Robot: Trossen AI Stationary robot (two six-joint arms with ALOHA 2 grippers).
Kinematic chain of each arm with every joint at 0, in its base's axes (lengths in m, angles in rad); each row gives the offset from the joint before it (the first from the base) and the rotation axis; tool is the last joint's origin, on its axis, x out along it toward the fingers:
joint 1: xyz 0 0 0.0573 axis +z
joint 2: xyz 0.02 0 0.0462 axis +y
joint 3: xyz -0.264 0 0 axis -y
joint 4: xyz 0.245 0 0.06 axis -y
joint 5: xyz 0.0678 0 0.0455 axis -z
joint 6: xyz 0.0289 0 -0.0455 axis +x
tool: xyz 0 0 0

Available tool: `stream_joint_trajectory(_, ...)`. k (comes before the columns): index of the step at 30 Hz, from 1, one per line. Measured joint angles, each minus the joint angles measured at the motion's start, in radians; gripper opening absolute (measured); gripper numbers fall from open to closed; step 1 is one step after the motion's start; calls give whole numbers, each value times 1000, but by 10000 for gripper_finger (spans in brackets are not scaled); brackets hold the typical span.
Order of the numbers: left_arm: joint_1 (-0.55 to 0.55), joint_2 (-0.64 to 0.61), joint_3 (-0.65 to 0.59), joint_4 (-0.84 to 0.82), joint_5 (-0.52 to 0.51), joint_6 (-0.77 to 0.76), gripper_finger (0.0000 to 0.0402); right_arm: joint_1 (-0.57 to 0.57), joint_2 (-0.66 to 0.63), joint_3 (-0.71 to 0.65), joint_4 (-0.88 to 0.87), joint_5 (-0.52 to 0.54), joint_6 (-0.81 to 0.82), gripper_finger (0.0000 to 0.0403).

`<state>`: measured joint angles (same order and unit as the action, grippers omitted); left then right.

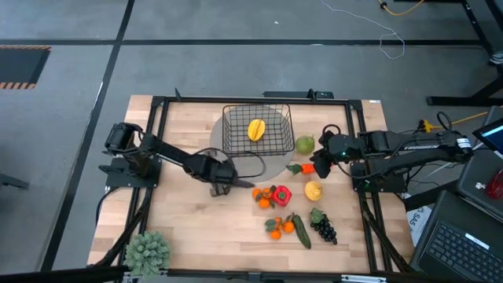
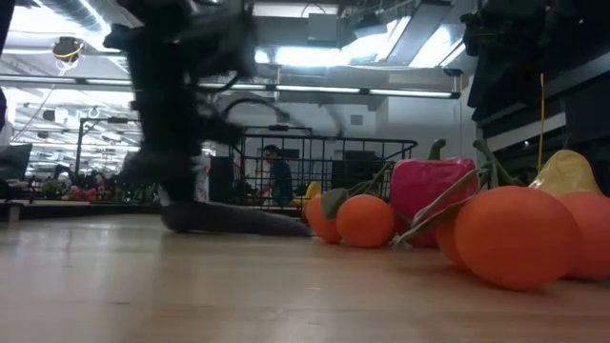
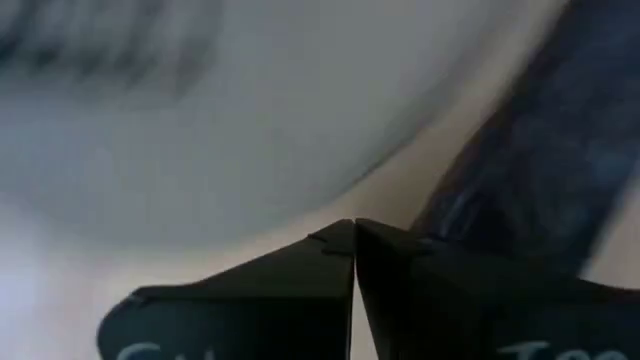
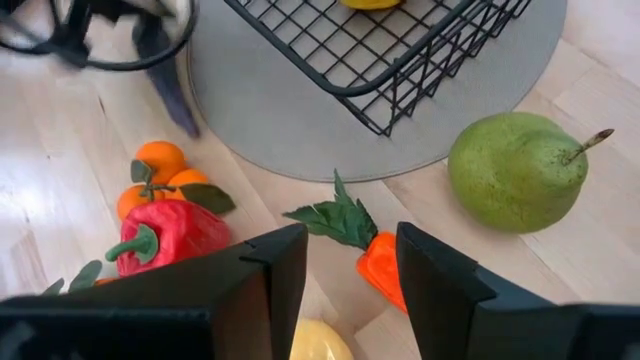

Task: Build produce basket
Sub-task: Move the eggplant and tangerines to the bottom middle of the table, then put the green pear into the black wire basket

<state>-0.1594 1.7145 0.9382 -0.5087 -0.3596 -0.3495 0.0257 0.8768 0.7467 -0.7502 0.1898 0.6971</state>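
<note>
The black wire basket (image 1: 258, 130) stands on a round grey mat (image 1: 271, 161) and holds a yellow starfruit (image 1: 256, 130). My left gripper (image 1: 221, 187) is shut, low over the table at the mat's near left edge. It is beside a dark purple eggplant (image 1: 240, 183) that lies on the wood, which also shows in the left wrist view (image 3: 540, 170). My right gripper (image 4: 350, 265) is open above the carrot (image 4: 378, 268), one finger on either side of it, touching nothing. The carrot lies on the table near a green pear-shaped fruit (image 4: 512, 172). My left gripper's shut fingertips (image 3: 352, 240) have nothing between them. They stand close beside the eggplant (image 2: 243, 221), coming from above. I cannot tell whether they touch it.
Near the table's front lie a red pepper (image 1: 282, 194), oranges (image 1: 263, 196), a second bunch of oranges (image 1: 277, 228), a cucumber (image 1: 302, 233), dark grapes (image 1: 323, 227) and a yellow pear-shaped fruit. A bushy grey-green plant (image 1: 148, 250) stands at the near left corner.
</note>
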Motion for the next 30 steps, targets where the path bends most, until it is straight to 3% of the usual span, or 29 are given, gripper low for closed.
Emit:
stream_joint_trajectory(3, -36, 0, 27, 240, 129, 87, 0, 0, 0, 0, 1, 0, -7, 143)
stream_joint_trajectory(6, -71, 0, 99, 273, 142, 117, 0, 0, 0, 0, 1, 0, -18, 143)
stream_joint_trajectory(10, -108, 0, 243, 95, 134, 116, 0, 0, 0, 0, 1, -7, -18, 143)
stream_joint_trajectory(15, -170, 0, 422, -240, 128, 123, 0, 0, 0, 0, 1, -8, -18, 143)
stream_joint_trajectory(18, -201, -38, 470, -445, 80, 116, 0, 0, 0, 0, 1, -8, -18, 143)
stream_joint_trajectory(24, -240, -177, 410, -653, 41, 27, 0, 0, 0, 0, 13, -9, -18, 143)
stream_joint_trajectory(27, -278, -287, 296, -638, 33, 51, 0, 0, 0, 0, 22, -8, -22, 143)
stream_joint_trajectory(30, -300, -431, 134, -484, 28, 64, 1, 0, 0, 0, 22, -8, -22, 143)
